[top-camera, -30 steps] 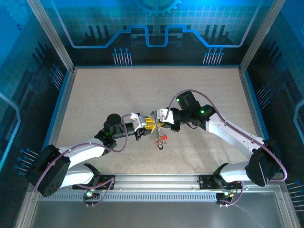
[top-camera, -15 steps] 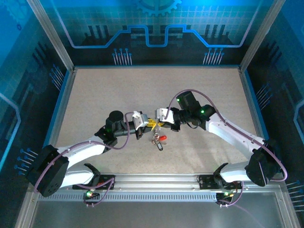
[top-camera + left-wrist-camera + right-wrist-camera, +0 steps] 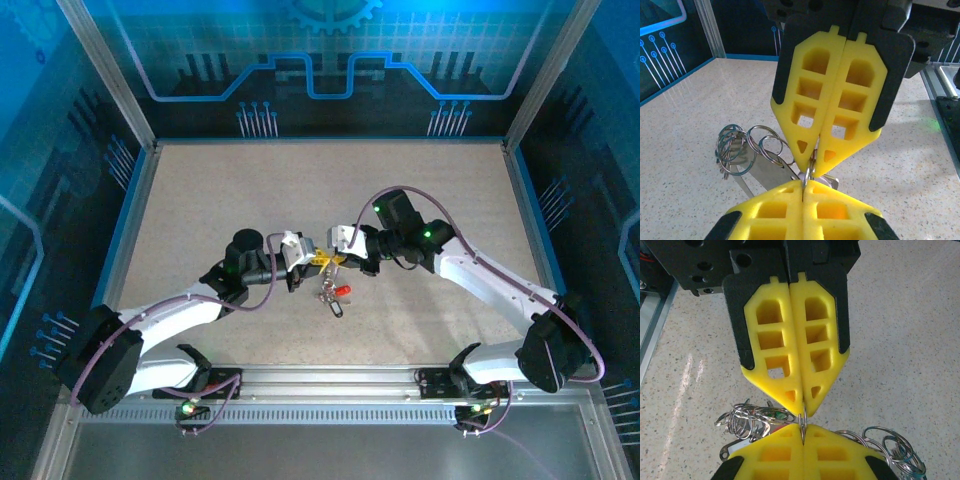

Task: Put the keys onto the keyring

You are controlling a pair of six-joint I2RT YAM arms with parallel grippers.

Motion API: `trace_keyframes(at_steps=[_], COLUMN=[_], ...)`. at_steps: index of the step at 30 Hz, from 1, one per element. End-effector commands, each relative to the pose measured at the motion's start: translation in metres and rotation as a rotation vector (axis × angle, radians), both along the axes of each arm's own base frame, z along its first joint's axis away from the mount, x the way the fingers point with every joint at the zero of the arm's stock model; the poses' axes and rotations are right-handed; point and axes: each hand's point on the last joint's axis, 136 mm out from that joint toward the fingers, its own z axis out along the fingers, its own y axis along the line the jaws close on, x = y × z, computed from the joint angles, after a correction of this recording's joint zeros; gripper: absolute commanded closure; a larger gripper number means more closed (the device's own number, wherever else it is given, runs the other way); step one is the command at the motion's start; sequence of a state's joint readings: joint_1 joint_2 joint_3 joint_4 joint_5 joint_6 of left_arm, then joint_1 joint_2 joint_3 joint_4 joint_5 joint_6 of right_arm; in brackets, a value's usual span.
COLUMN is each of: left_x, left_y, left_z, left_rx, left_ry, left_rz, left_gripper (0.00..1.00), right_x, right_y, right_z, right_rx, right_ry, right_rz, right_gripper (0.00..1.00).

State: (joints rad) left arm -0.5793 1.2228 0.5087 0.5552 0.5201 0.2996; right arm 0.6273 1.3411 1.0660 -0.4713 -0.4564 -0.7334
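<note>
Speckled beige table (image 3: 200, 220), blue-lit enclosure. Left gripper (image 3: 314, 262) and right gripper (image 3: 333, 259) met tip to tip mid-table. Both were pinched tight on the thin keyring (image 3: 810, 169), seen edge-on. Keys (image 3: 337, 292) and small split rings (image 3: 740, 150) bunched just beside the tips, one red head visible.

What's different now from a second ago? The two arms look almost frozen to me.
The left gripper slid a little toward the right gripper and closed on the keyring between them. The right gripper stayed shut on that ring, and the keys beneath barely moved.
</note>
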Motion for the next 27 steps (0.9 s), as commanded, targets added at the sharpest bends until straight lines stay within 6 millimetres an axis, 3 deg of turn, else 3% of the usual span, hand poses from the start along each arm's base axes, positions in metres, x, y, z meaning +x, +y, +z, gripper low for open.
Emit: trace_keyframes(at_steps=[1,11,16,19,24,27], left_x=[0.006,0.005,0.005,0.006,-0.001,-0.005], left_y=[-0.002,-0.007,-0.007,-0.005,-0.003,0.0], left_z=[0.001,0.0,0.002,0.0,0.014,0.021], left_rx=[0.022,0.03,0.035,0.045,-0.018,-0.063], left_ry=[-0.016,-0.012,-0.02,-0.034,-0.082,-0.104], left_rz=[0.015,-0.014,-0.014,-0.008,-0.017,-0.029], left_gripper=[0.94,0.88,1.0,1.0,1.0,1.0], right_x=[-0.011,-0.012,-0.012,-0.011,-0.01,-0.01], right_y=[0.016,0.016,0.016,0.015,0.007,-0.001], right_z=[0.035,0.034,0.034,0.034,0.034,0.033], right_rx=[0.125,0.111,0.114,0.107,0.123,0.123], right_ry=[-0.02,-0.019,-0.019,-0.026,-0.031,-0.031], right_rz=[0.085,0.095,0.096,0.093,0.07,0.044], right_gripper=[0.98,1.0,1.0,0.99,0.77,0.74])
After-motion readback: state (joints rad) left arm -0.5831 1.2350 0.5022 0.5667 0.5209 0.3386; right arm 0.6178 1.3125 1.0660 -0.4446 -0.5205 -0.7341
